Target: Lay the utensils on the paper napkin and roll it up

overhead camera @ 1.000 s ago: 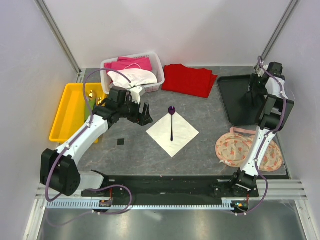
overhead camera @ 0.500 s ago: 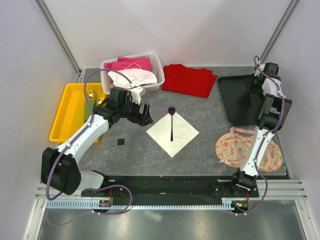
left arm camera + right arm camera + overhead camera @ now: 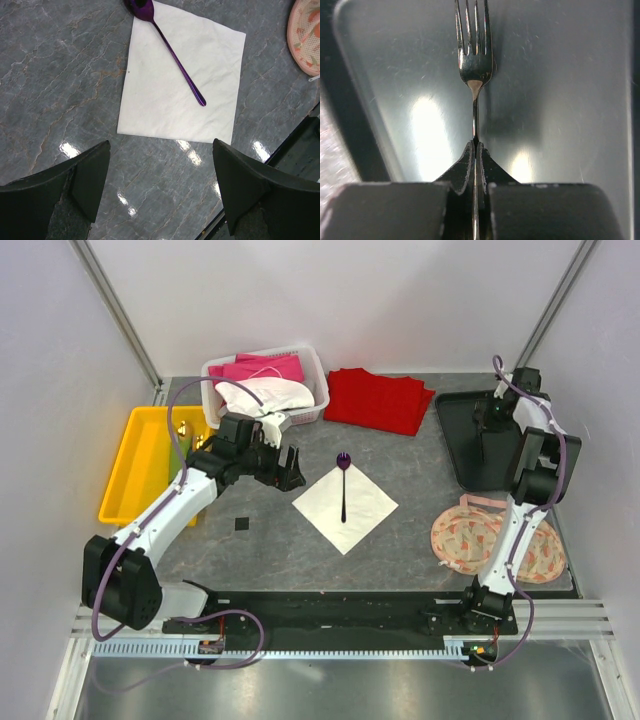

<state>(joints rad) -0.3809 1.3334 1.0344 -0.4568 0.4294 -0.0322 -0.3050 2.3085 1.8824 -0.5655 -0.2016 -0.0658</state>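
The off-white paper napkin (image 3: 345,507) (image 3: 180,85) lies as a diamond on the grey table. A purple spoon (image 3: 343,485) (image 3: 172,52) rests on it, bowl past the far corner. My left gripper (image 3: 290,468) (image 3: 160,150) hovers open just left of the napkin, nothing between its fingers. My right gripper (image 3: 487,440) (image 3: 476,145) is over the black tray (image 3: 465,465) (image 3: 570,75), shut on the thin handle of a shiny fork (image 3: 475,55) whose tines point away from me. The fork is too small to make out in the top view.
A yellow bin (image 3: 135,465) with gold-ended cutlery sits at the left. Behind it stands a white basket (image 3: 315,370) of pink and white fabric. A red folded cloth (image 3: 378,400) lies at the back, a patterned round mat (image 3: 480,540) at the front right.
My right gripper has closed onto the fork handle, and its wrist has shifted left over the black tray. The left arm, napkin and purple spoon have not moved.
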